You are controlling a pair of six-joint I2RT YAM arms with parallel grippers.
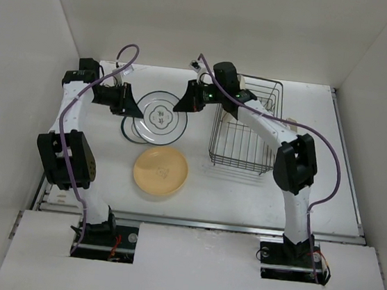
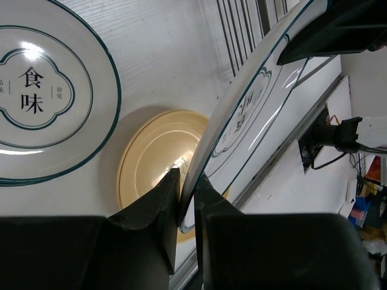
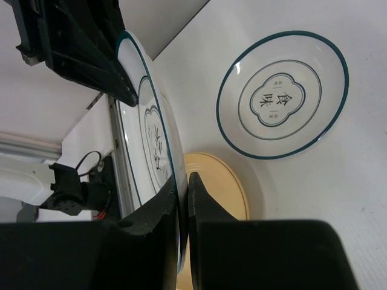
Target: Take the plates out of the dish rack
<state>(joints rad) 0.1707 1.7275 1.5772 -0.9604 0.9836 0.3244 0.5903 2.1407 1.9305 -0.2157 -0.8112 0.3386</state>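
Observation:
A white plate with a dark rim ring is held above the table by both grippers at opposite edges. My left gripper is shut on its left rim, and the left wrist view shows the fingers pinching the plate's edge. My right gripper is shut on its right rim, as the right wrist view shows on the plate. A second white plate lies on the table beneath, mostly covered. A yellow plate lies nearer. The wire dish rack stands to the right and shows a pale plate on edge, partly hidden by my right arm.
A pale object sits at the rack's right side, partly hidden by my right arm. White walls close in the table at the left, back and right. The lying white plate and the yellow plate also show below the held one.

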